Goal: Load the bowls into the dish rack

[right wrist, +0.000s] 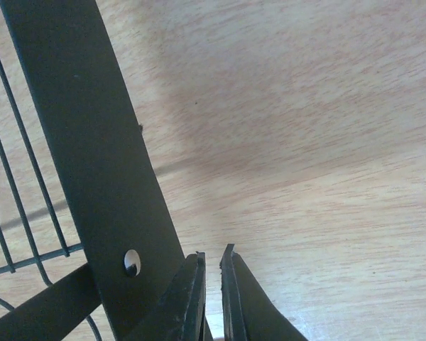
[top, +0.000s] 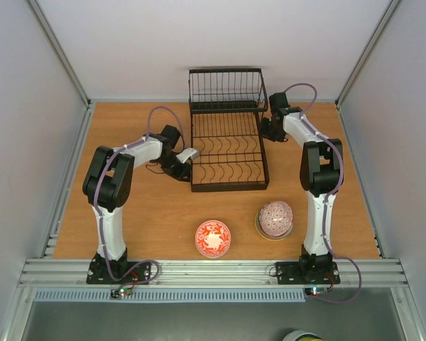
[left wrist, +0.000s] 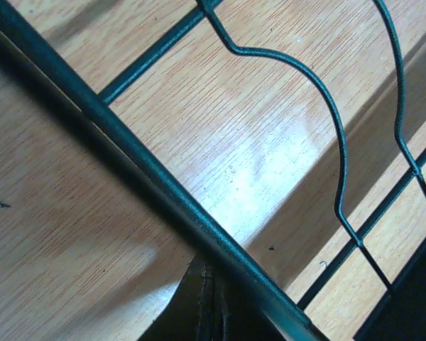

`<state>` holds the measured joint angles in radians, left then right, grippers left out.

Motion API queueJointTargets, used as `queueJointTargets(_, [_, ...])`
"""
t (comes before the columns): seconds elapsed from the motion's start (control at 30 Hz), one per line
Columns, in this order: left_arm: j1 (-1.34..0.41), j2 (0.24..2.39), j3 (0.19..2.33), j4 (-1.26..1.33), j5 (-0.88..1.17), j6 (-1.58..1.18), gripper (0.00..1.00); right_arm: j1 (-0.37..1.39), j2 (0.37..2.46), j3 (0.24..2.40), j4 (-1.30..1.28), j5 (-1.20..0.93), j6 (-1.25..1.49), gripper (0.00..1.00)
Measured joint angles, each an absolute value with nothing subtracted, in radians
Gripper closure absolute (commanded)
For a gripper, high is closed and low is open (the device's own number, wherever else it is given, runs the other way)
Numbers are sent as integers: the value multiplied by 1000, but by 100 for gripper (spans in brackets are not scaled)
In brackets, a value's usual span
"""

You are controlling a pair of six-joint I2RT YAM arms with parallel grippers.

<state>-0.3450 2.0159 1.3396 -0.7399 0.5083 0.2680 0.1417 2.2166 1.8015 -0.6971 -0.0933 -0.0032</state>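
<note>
The black wire dish rack stands at the middle back of the table with nothing in it. A red-patterned bowl sits upright near the front edge. A second pink-patterned bowl sits upright in a cream bowl to its right. My left gripper is at the rack's front left edge. In the left wrist view its jaws are shut, tips against the rack's rim bar. My right gripper is beside the rack's right side. Its jaws are nearly closed on nothing, next to the rack's flat upright.
Grey walls enclose the wooden table on three sides. A metal rail runs along the near edge by the arm bases. The taller basket section stands at the rack's far end.
</note>
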Motion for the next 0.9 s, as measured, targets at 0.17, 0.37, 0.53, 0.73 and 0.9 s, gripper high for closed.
queueJointTargets(0.17, [-351, 2014, 1338, -730, 490, 266, 100, 149, 2214, 1804, -701, -59, -19, 86])
queueJointTargets(0.37, [-277, 1982, 1336, -691, 542, 229, 100, 170, 2055, 1598, -629, 30, -30, 61])
queueJointTargets(0.53, [-141, 1880, 1252, -570, 566, 177, 83, 186, 1738, 1356, -547, 99, -14, 47])
queueJointTargets(0.73, [-127, 1673, 1068, -411, 506, 138, 59, 207, 1472, 1193, -510, 194, 13, 29])
queueJointTargets(0.9, [-138, 1610, 978, -282, 475, 131, 44, 308, 1343, 1049, -555, 244, 14, 26])
